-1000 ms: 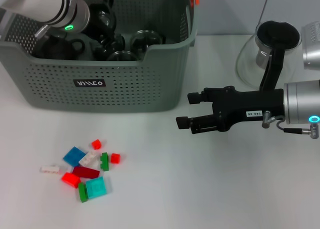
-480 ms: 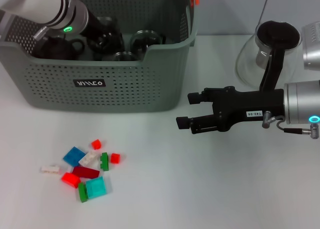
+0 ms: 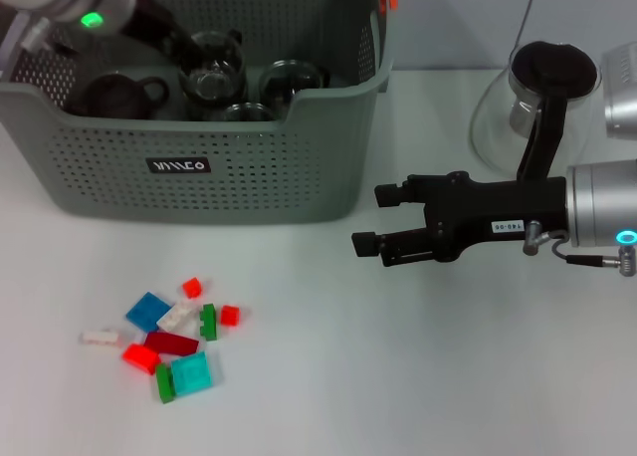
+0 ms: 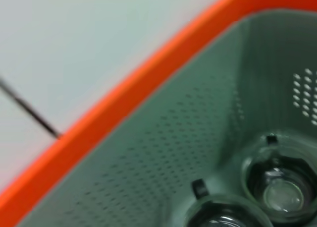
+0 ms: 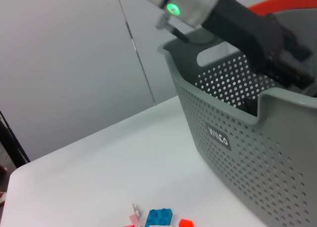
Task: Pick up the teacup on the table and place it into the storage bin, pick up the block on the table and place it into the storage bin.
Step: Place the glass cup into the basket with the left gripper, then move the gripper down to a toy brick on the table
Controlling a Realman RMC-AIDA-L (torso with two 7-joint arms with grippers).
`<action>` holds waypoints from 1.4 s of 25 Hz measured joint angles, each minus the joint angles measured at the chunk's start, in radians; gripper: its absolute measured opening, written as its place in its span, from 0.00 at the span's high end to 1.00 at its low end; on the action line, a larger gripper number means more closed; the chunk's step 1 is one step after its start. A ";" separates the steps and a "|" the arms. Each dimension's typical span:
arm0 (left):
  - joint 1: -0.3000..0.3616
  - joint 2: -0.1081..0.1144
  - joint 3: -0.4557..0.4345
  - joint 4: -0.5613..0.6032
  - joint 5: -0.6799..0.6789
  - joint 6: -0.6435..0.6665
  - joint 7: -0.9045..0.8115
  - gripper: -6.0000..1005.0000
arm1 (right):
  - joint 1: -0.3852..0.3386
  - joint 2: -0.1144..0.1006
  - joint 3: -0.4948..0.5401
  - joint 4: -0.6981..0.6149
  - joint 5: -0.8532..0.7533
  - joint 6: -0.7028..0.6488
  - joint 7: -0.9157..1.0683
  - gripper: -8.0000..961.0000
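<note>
The left arm has pulled up and back out of the storage bin (image 3: pixel 214 167). A second ago its wrist was low among the glassware; now the end of the arm with its green light and its dark gripper show, reaching from the bin's far left corner toward a glass cup, and the left gripper (image 5: pixel 285 53) hangs above the bin's interior in the right wrist view. Its fingers are half spread and still opening, dark against dark and partly hidden by the bin wall.

With the arm lifted, a glass teacup (image 3: pixel 212 75) now stands uncovered inside the bin, beside two more glass cups (image 3: pixel 291 78) and a dark teapot (image 3: pixel 114 95). The left wrist view looks down past the orange rim (image 4: pixel 124 95) onto two of those cups on the bin floor. This probably means the teacup half of the task is finished.

The blocks (image 3: pixel 169 332) have not moved. They lie in a loose pile of red, blue, green, teal and white pieces on the counter (image 3: pixel 398 376) in front of the bin, well apart from both arms.

The right gripper (image 3: pixel 370 220) hovers over the counter just right of the bin, unmoved, with its fingers spread and nothing between them. A glass carafe (image 3: pixel 537 103) stands behind it.

What remains is one block into the bin.
</note>
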 joint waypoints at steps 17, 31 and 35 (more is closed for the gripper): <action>0.300 -0.010 -0.236 0.695 -0.768 0.777 0.122 0.17 | 0.011 -0.004 0.012 -0.014 0.002 -0.003 -0.006 0.05; 0.606 -0.068 -0.226 0.646 -0.684 1.037 0.575 0.18 | 0.004 -0.005 0.025 -0.012 0.003 -0.003 -0.003 0.05; 0.593 -0.069 -0.217 0.636 -0.498 0.997 0.587 0.18 | 0.006 -0.003 0.025 -0.005 0.001 -0.003 -0.001 0.05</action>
